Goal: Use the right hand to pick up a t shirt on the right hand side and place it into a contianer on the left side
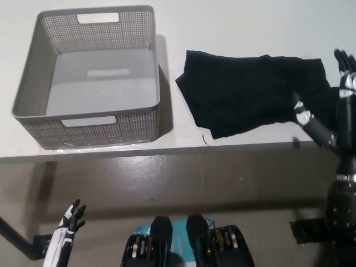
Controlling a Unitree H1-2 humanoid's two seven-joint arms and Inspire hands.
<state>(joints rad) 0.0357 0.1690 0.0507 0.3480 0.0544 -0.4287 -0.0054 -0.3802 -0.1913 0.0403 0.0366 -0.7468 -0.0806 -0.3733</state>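
One black t shirt lies crumpled on the right part of the white table, flat on the surface. Its long axis runs left to right across the picture, roughly parallel to the table's front edge. Its left end comes to a blunt corner aimed at the container, and its lower corner sits close to the table's front edge, with a thin loose thread trailing there. Neck and sleeves can't be made out, since the fabric is dark and folded over itself.

One grey perforated container stands upright on the left part of the table, just beside the shirt but apart from it, with a strip of bare table between them. Handle cut-outs show in the far and near walls. The floor of the container is bare, with a pale rectangular patch in the middle.

The right hand, black, is up at the shirt's right end with its fingers spread and holding nothing. It overlaps the shirt's right edge and hides it. Black on black, so whether it touches the cloth can't be told. The fingertips reach almost to the picture's right border.

The left hand, white, hangs low at bottom left, below table level, fingers apart and empty. Its arm is cut off by the bottom edge.
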